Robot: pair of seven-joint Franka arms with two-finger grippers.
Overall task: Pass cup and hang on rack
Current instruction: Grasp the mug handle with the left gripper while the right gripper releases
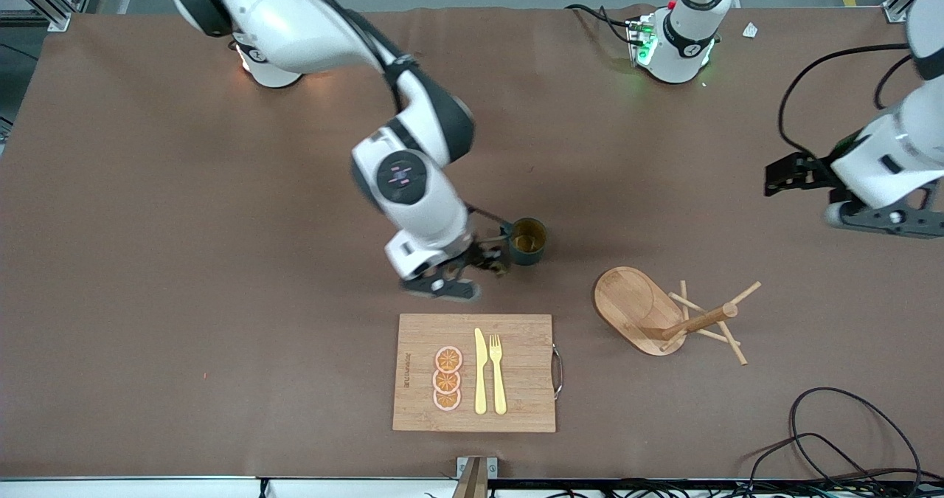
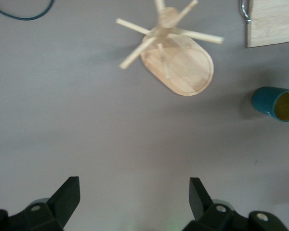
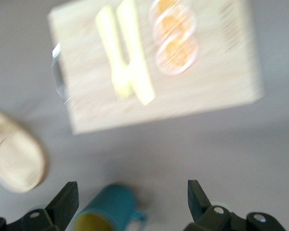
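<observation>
While its fingers (image 3: 62,199) stand wide apart with nothing between them, the right gripper (image 1: 472,262) moves fast well above the cup (image 1: 528,241), which sits upright on the table (image 1: 184,225) near the middle, its handle turned toward that gripper, I'd judge for an easy pinch. The cutting board (image 1: 516,402), carrying a knife (image 1: 480,372), a fork (image 1: 498,372) and orange slices (image 1: 447,380), lies nearer the front camera, close enough to crowd a low swing. The rack (image 1: 641,306) stands toward the left arm's end, pegs fanned outward, bare cloth around it. The left gripper (image 2: 135,197) moves high over open table there, fingers likewise spread and empty.
</observation>
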